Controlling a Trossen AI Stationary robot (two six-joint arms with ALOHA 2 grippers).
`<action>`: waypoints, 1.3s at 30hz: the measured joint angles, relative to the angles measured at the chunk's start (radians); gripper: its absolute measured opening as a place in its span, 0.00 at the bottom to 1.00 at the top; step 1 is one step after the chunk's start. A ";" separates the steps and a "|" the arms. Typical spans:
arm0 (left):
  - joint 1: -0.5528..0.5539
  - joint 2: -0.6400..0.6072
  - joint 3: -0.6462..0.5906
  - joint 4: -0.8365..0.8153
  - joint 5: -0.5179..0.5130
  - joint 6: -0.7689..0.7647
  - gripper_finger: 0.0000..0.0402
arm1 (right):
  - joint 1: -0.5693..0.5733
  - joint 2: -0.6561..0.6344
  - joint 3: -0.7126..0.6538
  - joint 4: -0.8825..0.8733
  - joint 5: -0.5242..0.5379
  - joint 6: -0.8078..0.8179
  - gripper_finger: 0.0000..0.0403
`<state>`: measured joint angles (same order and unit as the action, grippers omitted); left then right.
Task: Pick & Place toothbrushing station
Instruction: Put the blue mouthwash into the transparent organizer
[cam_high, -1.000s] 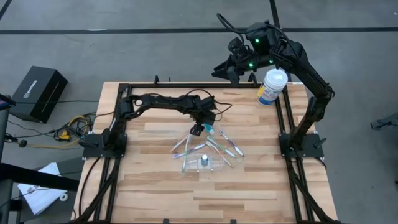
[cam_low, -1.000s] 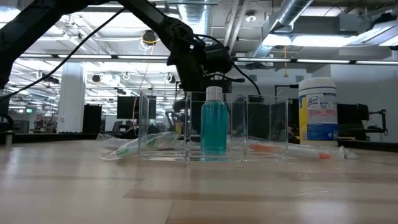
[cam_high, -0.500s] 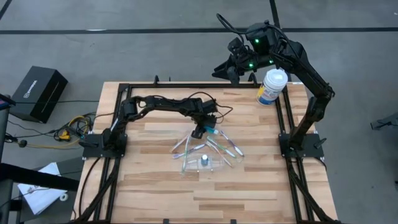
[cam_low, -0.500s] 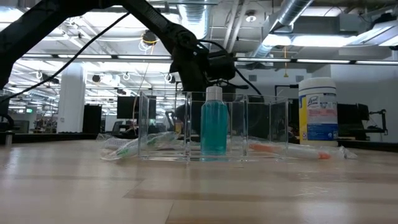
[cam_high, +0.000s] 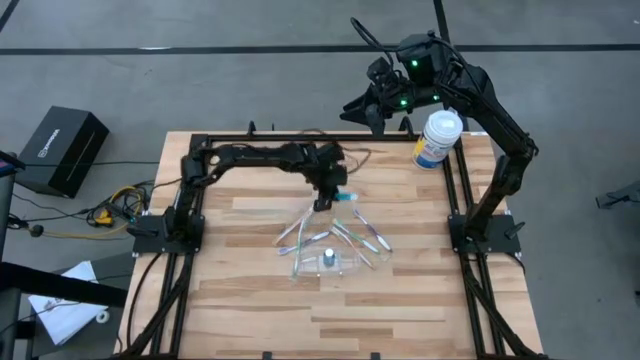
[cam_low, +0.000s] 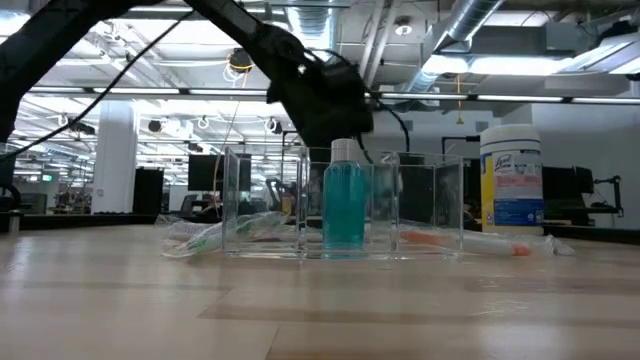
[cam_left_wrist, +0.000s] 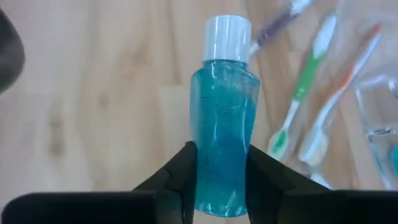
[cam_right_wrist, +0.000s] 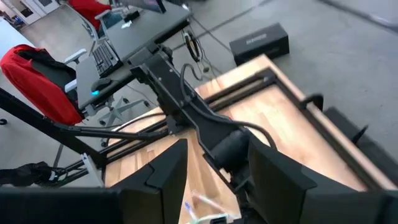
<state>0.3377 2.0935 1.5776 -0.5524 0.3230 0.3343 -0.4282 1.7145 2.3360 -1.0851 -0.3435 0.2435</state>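
Fingers closed on a small teal bottle above the desk

Low in the frame's centre, the clear container sits on the desk holding a white-capped teal bottle, with toothbrushes scattered just above it. Higher, at centre, the left gripper pinches a teal bottle between both fingers. At upper right, the right gripper waits, its fingers partly apart and empty, beside the white tub.

Left arm stretched across table's far half, left gripper pointing down, fingers pinched on a small teal bottle. Right arm folded high beyond far edge, right gripper idle.
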 joint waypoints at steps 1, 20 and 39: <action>0.011 -0.014 -0.001 -0.005 0.000 -0.006 0.21 | 0.000 0.000 0.000 0.010 0.000 -0.010 0.40; 0.297 -0.435 0.001 -0.013 0.157 -0.182 0.20 | -0.006 0.000 0.000 0.068 0.000 -0.181 0.40; 0.176 -0.582 0.003 -0.149 0.236 -0.238 0.20 | -0.010 0.082 -0.001 -0.049 -0.102 -0.306 0.40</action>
<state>0.5137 1.5120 1.5806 -0.7010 0.5591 0.0959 -0.4378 1.7965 2.3352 -1.1345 -0.4452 -0.0624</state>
